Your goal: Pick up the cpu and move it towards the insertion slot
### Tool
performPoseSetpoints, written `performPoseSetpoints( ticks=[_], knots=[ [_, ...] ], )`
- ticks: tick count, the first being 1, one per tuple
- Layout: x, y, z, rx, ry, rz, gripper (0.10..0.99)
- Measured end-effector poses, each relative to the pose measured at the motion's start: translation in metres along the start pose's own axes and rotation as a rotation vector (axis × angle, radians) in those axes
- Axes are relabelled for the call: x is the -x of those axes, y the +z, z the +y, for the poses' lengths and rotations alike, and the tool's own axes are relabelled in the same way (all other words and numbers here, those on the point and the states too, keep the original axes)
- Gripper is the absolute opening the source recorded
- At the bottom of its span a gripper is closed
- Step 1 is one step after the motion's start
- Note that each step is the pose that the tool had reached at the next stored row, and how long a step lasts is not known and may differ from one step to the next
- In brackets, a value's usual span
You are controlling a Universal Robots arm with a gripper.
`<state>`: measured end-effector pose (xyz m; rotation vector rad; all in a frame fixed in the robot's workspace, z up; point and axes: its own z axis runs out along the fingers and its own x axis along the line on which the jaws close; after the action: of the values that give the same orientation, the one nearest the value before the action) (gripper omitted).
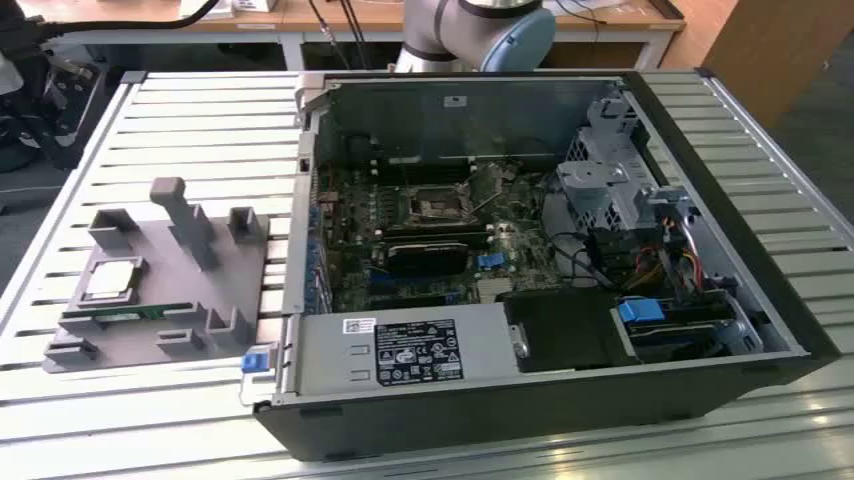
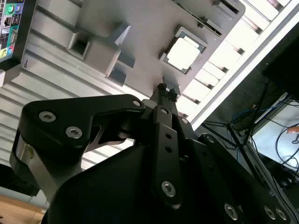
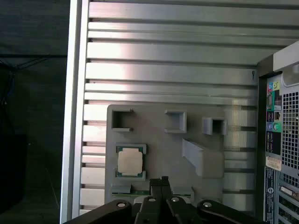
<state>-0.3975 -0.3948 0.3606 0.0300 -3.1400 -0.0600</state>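
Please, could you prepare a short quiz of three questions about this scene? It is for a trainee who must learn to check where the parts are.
1. True or false: the cpu already sits in the insertion slot.
2. What lies beside the cpu on the grey holder? A) a green memory stick B) a screwdriver C) a loose fan
3. In the first wrist view, which lies closer to the gripper: the cpu or the computer case?

Key: 1 false; 2 A; 3 the cpu.
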Motion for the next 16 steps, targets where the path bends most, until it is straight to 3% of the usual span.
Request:
performPoseSetpoints(
  ticks=[16],
  knots=[
    [-0.0054, 0.0001, 0.0001, 0.000, 0.000, 0.0000, 0.106]
  ],
)
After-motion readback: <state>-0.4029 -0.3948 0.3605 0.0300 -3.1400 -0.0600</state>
